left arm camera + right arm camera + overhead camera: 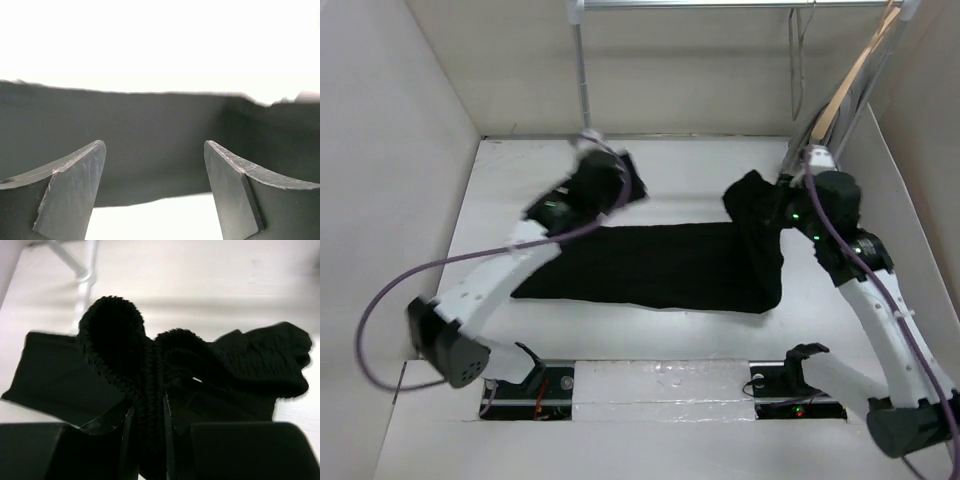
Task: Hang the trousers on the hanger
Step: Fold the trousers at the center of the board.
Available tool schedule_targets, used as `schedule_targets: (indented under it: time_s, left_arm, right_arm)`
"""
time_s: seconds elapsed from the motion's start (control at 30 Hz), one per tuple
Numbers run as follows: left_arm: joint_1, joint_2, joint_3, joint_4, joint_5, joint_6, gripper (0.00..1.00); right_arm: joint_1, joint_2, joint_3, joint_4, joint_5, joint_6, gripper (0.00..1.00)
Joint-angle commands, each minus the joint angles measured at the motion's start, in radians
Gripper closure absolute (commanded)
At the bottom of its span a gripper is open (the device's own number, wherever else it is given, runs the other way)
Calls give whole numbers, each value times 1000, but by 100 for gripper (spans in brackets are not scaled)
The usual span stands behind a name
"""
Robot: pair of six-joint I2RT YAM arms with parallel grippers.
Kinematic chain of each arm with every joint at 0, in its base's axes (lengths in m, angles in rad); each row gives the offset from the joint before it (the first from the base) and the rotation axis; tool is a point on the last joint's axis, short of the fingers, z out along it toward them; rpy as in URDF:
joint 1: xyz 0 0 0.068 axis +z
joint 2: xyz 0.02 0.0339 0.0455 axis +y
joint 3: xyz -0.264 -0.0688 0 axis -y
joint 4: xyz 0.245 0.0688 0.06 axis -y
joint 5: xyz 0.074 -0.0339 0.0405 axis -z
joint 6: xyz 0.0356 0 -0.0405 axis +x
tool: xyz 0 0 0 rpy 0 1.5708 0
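Observation:
The black trousers (660,265) lie flat across the middle of the table, legs pointing left. My right gripper (778,215) is shut on the bunched elastic waistband (150,365) and holds that end lifted well off the table; its closed tips show in the right wrist view (148,405). My left gripper (625,190) is open and empty, well above the table. In the left wrist view its gripper (154,145) faces the black cloth (160,115), not touching it. The thin grey wire hanger (799,70) hangs from the rail at the back right.
A metal clothes rail (720,5) runs along the back, with an upright pole (582,70). A pale wooden hanger (855,70) leans at the far right, beside the wire one. White walls (390,150) close in the table on both sides.

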Motion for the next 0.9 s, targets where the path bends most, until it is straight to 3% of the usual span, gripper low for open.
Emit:
schedule_targets:
  time_s: [0.0, 0.1, 0.23, 0.3, 0.33, 0.43, 0.53, 0.57, 0.6, 0.63, 0.7, 0.73, 0.87]
  left_arm:
    - [225, -224, 165, -48, 24, 124, 23]
    - [317, -215, 306, -155, 35, 167, 22]
    - [383, -238, 415, -168, 24, 198, 21]
    - [394, -235, 493, -180, -3, 227, 21]
    - [394, -235, 521, -180, -19, 233, 21]
    - [394, -221, 585, -203, -54, 247, 20]
    - [394, -236, 569, -182, -94, 251, 19]
    - [394, -241, 567, -171, -100, 259, 19]
    - [394, -241, 561, -169, -102, 265, 19]
    - [394, -239, 561, -168, -114, 268, 19]
    - [394, -236, 553, -180, -128, 279, 19]
    - [394, -236, 535, -177, -157, 281, 19]
    - [394, -255, 460, -146, -230, 297, 19]
  right_arm:
    - [286, 71, 74, 171, 173, 143, 100]
    - [514, 240, 206, 243, 266, 201, 100]
    - [687, 502, 424, 314, 306, 247, 100]
    - [749, 718, 568, 329, 294, 288, 99]
    - [769, 719, 569, 338, 294, 288, 99]
    - [834, 921, 726, 386, 275, 342, 97]
    - [906, 1140, 884, 407, 216, 368, 84]
    - [936, 1192, 926, 409, 176, 376, 59]
    - [946, 1299, 1014, 395, 150, 368, 46]
    - [946, 1344, 1056, 374, 99, 364, 41]
    - [946, 1387, 1084, 348, -20, 350, 19]
    - [946, 1377, 1066, 352, -35, 335, 13]
    - [911, 1213, 887, 332, -19, 194, 13]
